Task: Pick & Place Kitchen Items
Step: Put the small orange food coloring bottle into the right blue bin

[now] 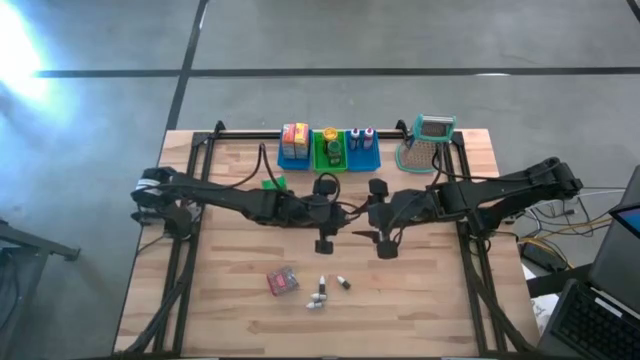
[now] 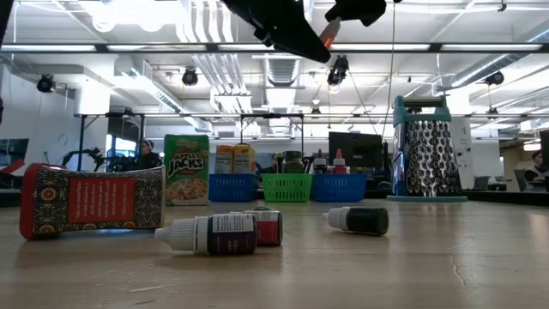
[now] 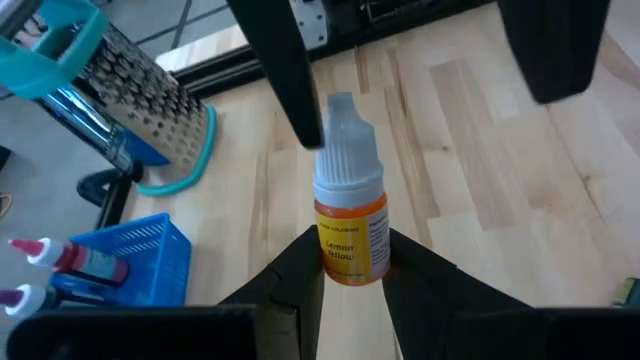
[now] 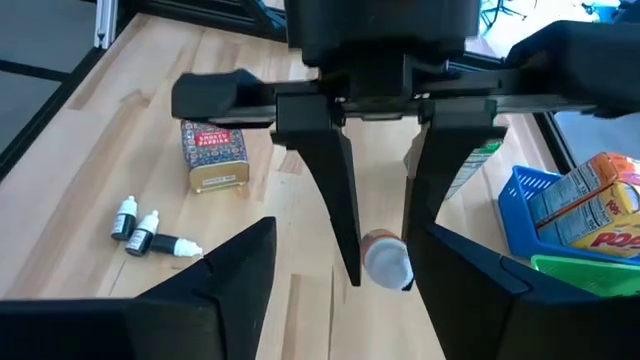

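A small bottle (image 3: pixel 350 225) with an orange "Lemon Yellow" label and a white cap is in the air above the table's middle, with my left gripper (image 3: pixel 352 250) shut on it. My right gripper (image 1: pixel 364 212) faces it from the right and is open. Its fingers (image 3: pixel 288 80) stand on either side of the cap, and one is close beside it. I cannot tell whether that finger touches the cap. On the table near the front lie a red patterned box (image 1: pixel 283 282) on its side and three small bottles (image 1: pixel 322 294). My left gripper pinches the bottle's labelled lower body (image 3: pixel 352 268) between its two fingers. It comes from the table's left, slanting down. The bottle lies along the fingers with its cap (image 3: pixel 342 140) pointing away toward my right gripper. The bottle is lifted clear of the table.
Three bins stand in a row at the far edge: a blue bin (image 1: pixel 294 152) with boxes, a green bin (image 1: pixel 330 152) and another blue bin (image 1: pixel 363 150) with bottles. A metal grater (image 1: pixel 428 140) with a teal handle stands to their right. A green cereal box (image 2: pixel 186 169) stands left of the bins.
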{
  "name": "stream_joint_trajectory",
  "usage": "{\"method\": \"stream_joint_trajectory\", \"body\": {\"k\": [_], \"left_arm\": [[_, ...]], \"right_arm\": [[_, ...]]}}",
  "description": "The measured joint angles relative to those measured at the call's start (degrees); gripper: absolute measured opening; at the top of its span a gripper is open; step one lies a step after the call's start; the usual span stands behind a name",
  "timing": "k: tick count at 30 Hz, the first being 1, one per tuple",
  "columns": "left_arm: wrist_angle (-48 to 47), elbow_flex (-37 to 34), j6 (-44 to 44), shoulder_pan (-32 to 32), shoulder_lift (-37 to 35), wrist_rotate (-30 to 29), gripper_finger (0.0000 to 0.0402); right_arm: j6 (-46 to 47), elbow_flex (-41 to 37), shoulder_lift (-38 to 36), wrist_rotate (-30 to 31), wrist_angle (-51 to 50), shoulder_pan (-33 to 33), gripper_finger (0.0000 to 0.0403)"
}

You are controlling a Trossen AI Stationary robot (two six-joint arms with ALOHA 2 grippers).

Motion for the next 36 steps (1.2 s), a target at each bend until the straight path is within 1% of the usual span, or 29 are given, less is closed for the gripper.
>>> {"method": "stream_joint_trajectory", "body": {"k": [3,7,14,19,28,36], "left_arm": [[-0.24,0.19,0.00,0.00,-0.36,-0.02,0.0099],[-0.24,0.19,0.24,0.00,-0.56,-0.02,0.0099],[0.03,0.67,0.61,-0.05,-0.56,0.11,0.0099],[0.12,1.87,0.68,-0.39,-0.63,1.33,0.0099],[-1.50,3.37,1.01,-1.09,-0.63,1.40,0.0099],[-1.81,3.38,0.72,-1.49,-0.67,1.33,0.0099]], "right_arm": [[-0.58,0.00,0.00,0.17,-0.05,-0.02,0.0220],[-2.18,0.00,0.00,0.22,0.03,-0.02,0.0209],[-2.80,-0.01,-0.02,0.41,0.08,-0.07,0.0175],[-2.83,-0.01,-0.02,0.39,0.07,-0.07,0.0150],[-4.66,-0.02,-0.02,0.39,-0.07,-0.07,0.0109],[-5.91,0.00,-0.02,0.39,-1.61,-0.04,0.0082]]}}
